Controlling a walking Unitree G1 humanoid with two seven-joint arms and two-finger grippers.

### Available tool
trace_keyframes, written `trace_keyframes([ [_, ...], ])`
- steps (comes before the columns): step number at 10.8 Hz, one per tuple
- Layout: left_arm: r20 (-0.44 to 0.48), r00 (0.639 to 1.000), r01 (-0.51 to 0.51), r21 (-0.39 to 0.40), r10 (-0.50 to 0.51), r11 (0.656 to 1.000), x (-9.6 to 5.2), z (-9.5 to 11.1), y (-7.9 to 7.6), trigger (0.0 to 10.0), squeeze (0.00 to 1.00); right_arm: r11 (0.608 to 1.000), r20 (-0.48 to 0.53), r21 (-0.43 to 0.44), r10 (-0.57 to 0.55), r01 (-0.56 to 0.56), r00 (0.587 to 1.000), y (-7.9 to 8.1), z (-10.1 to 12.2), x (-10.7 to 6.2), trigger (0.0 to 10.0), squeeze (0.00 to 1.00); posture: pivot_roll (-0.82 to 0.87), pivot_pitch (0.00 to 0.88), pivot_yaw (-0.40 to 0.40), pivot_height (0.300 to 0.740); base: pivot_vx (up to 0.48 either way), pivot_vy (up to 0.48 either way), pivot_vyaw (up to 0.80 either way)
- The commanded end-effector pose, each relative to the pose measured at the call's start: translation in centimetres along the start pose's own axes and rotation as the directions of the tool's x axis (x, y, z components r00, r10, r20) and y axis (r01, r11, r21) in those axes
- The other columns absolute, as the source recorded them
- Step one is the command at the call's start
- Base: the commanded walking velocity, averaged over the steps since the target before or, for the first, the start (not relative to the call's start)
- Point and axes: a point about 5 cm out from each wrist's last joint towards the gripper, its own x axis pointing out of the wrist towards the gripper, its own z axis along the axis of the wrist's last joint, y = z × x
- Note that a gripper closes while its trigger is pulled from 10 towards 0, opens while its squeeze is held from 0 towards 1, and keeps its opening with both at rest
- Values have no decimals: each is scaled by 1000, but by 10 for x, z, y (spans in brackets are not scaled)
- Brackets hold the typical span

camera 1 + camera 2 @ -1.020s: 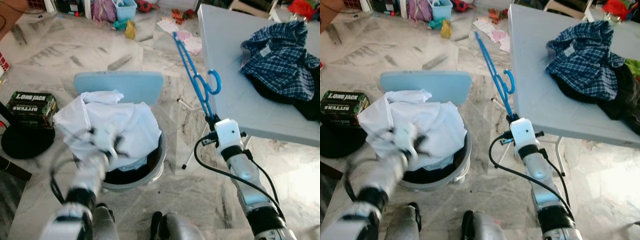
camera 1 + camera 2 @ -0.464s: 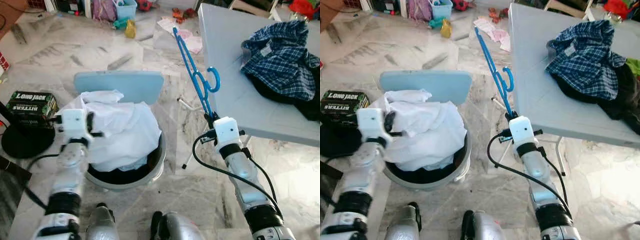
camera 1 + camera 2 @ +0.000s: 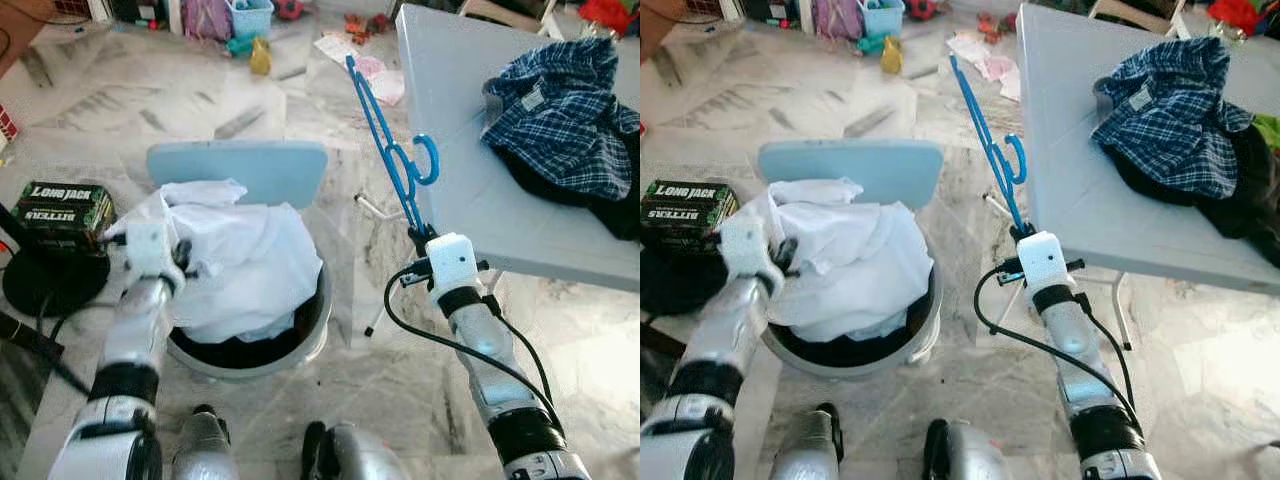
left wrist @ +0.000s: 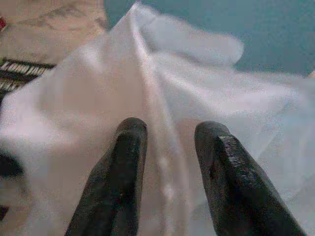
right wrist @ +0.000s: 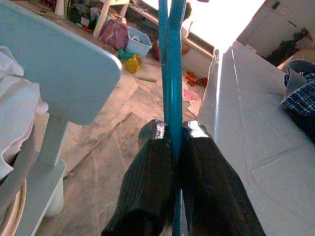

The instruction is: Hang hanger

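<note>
My left gripper (image 4: 165, 162) sits at the white shirt (image 3: 245, 255) heaped in the basket (image 3: 310, 335), fingers apart with cloth between them, likely to draw it out for hanging. My right gripper (image 5: 172, 147) is clamped on the blue hanger (image 3: 385, 140), forearm raised, holding it upright beside the worktop (image 3: 450, 120) edge. The plaid shirt (image 3: 560, 110) lies beyond.

one blue hanger (image 3: 392, 150); one white garment (image 3: 235, 255) in one grey basket (image 3: 305, 345), centre left; one grey table (image 3: 450, 150), upper right; one plaid shirt (image 3: 560, 105) on it; one dark box (image 3: 60, 212), far left; two grippers
</note>
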Motion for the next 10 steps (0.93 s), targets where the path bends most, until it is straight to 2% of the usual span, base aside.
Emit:
trace_keyframes([
  [1,-8,1000,25,31,-25,999,1,-1,-7,10000,1000,1000,-5,-12,-19,19,1000,-6,-2,-2,10000,0,0,177,-160,740,0,0,0],
  [2,-14,999,43,45,-43,998,1,-1,-10,10000,1000,1000,-5,-12,-19,19,1000,-6,-2,-2,10000,0,0,177,-161,740,0,0,0],
  [3,-31,998,54,55,-53,997,-1,-6,-11,10000,0,1000,-4,-12,-17,17,1000,-5,-2,-2,10000,0,3,178,-161,740,0,0,0],
  [4,-64,997,49,61,-45,997,-4,-15,-8,10000,0,1000,-4,-13,-14,14,1000,-5,-2,-1,10000,0,3,178,-161,740,0,0,0],
  [5,-76,996,48,52,-44,998,-5,-19,-6,980,0,1000,-4,-14,-12,12,1000,-5,-2,-1,10000,0,6,180,-163,740,0,0,0],
  [6,-81,996,36,49,-32,998,-7,-20,-5,0,0,1000,-5,-14,-13,13,1000,-5,-2,-1,10000,0,6,181,-163,740,0,0,0],
  [7,-83,996,28,48,-24,998,-8,-21,-4,6157,0,1000,-7,-15,-14,14,1000,-5,-2,-1,10000,0,6,182,-162,740,0,0,0],
  [8,-76,997,11,51,-7,999,-8,-20,-1,10000,0,1000,-9,-14,-15,14,1000,-5,-3,-2,10000,0,7,185,-160,740,0,0,0],
  [10,-90,996,-10,67,16,998,-9,-21,5,10000,0,1000,-11,-14,-12,12,1000,-4,-3,-2,10000,0,7,185,-160,740,0,0,0],
])
